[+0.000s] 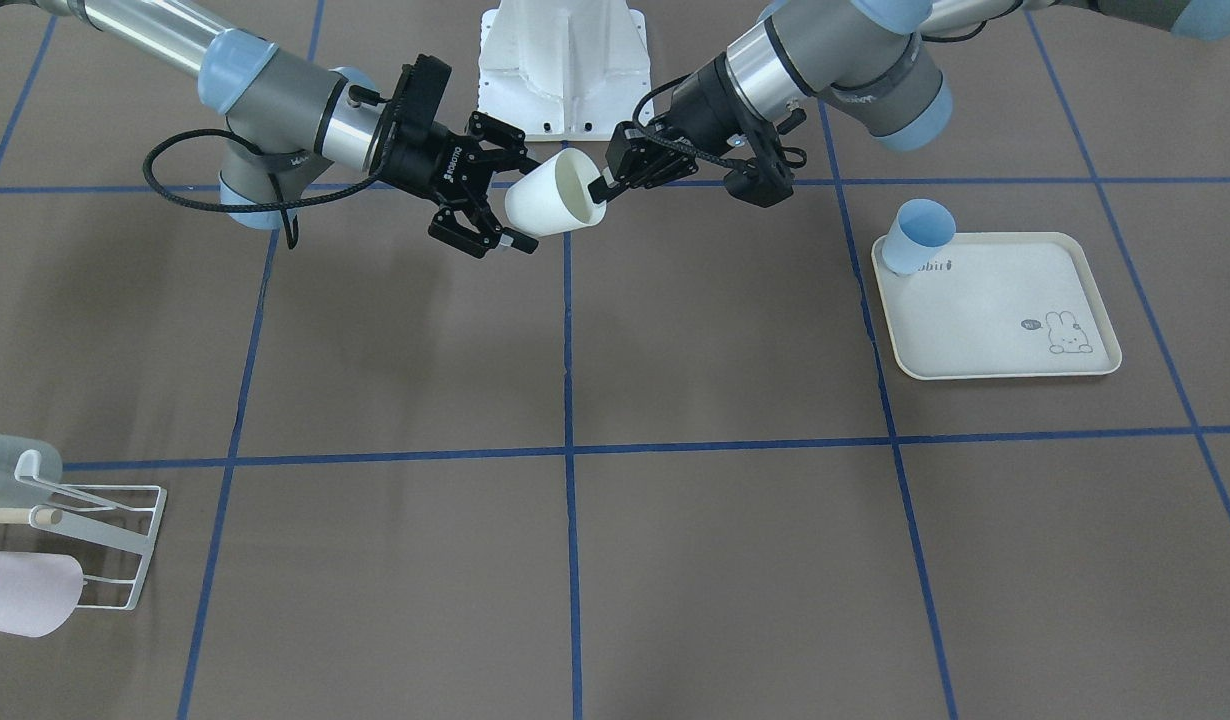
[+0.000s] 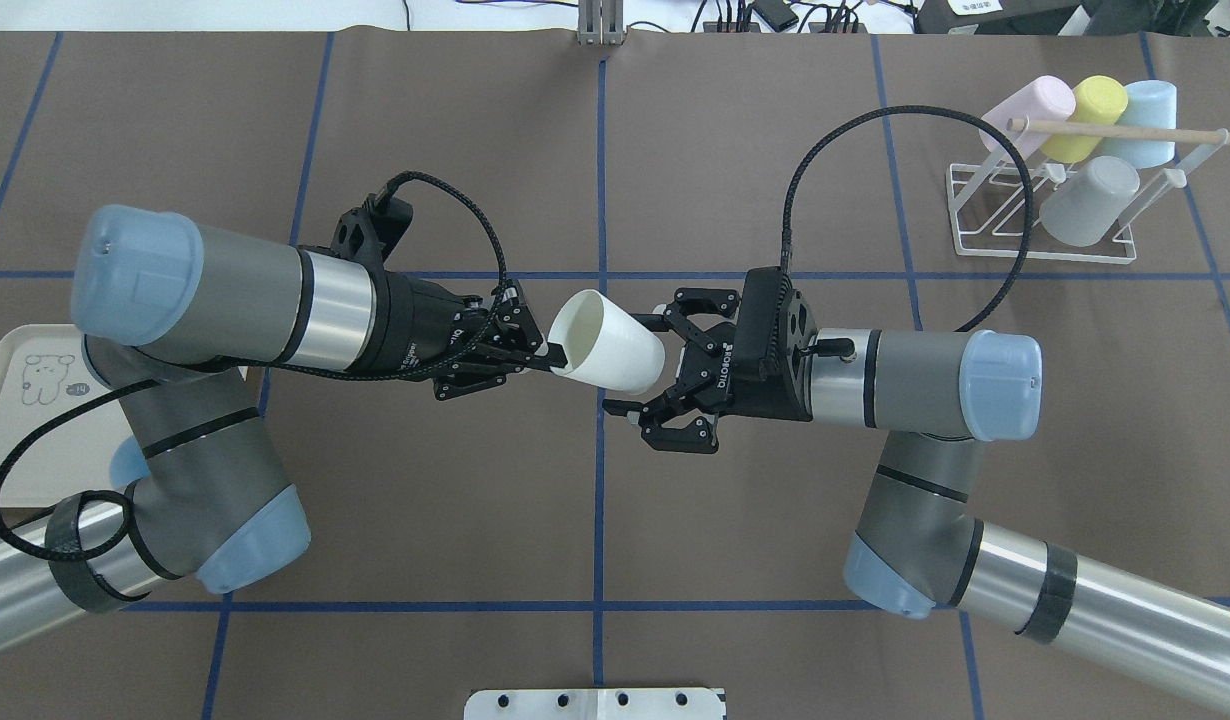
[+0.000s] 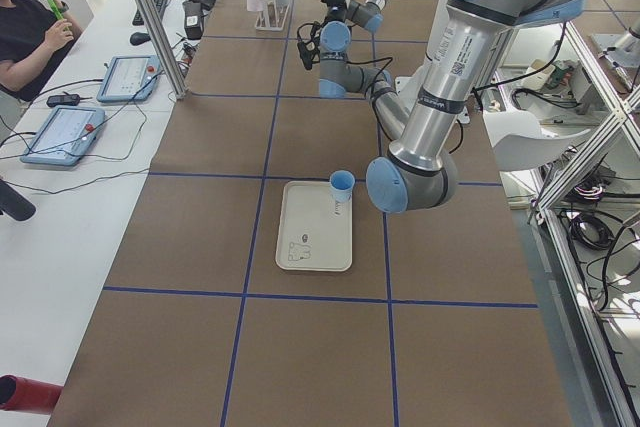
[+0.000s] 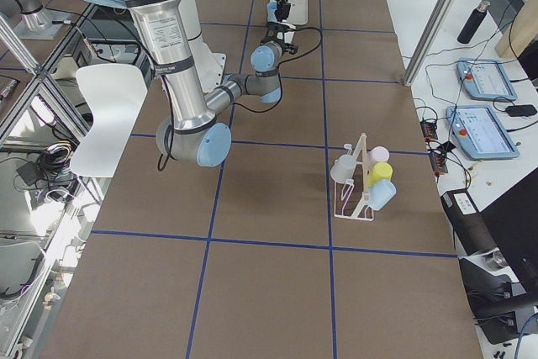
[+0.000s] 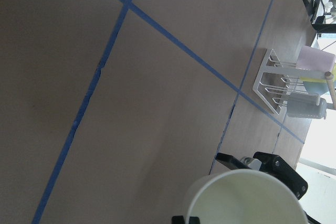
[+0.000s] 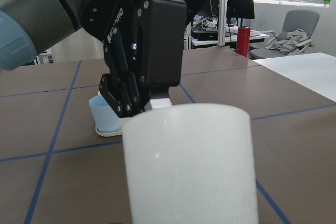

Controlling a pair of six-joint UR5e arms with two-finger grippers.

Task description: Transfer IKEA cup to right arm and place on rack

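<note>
You'll see the white IKEA cup [image 2: 610, 345] on its side in the air above the counter's [image 2: 775, 500] middle, with the left end effector [image 2: 547, 352] pinching its rim. The right end effector [image 2: 640, 365] is spread wide around the cup's base, not gripping it. The rack [image 2: 1035, 252] stands near the counter's far edge, on the right arm's side.

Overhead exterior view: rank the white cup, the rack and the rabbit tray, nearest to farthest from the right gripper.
1. The white cup, mid-table, between the open fingers of the right gripper.
2. The rack, far side, on the right.
3. The rabbit tray, at the left edge.
</note>
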